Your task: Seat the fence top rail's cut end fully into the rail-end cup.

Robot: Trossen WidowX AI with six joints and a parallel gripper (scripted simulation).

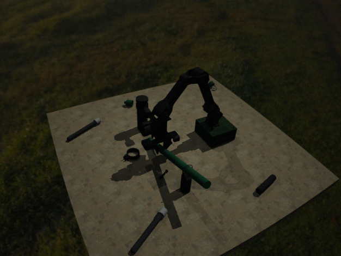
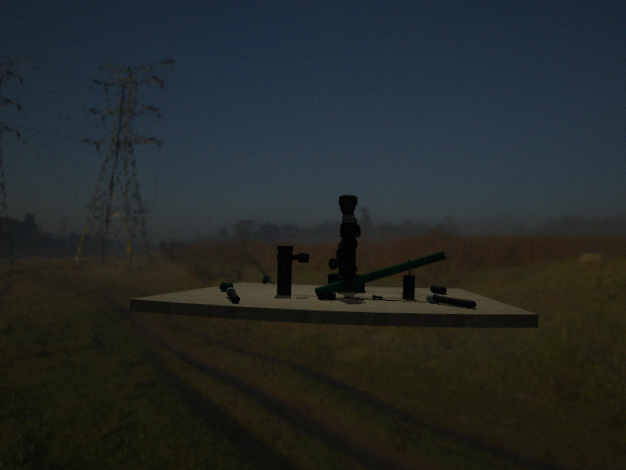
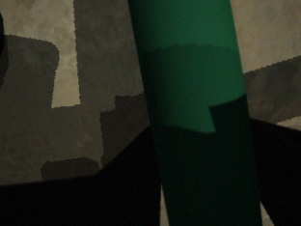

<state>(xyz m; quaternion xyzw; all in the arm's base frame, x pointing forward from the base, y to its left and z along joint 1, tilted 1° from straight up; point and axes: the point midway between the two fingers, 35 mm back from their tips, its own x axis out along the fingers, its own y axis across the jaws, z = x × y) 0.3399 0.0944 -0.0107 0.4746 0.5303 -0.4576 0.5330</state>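
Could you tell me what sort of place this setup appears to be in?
Probably an open field at dusk: a stone-look slab sits on grass, with a pylon on the horizon and fence parts like a green rail.
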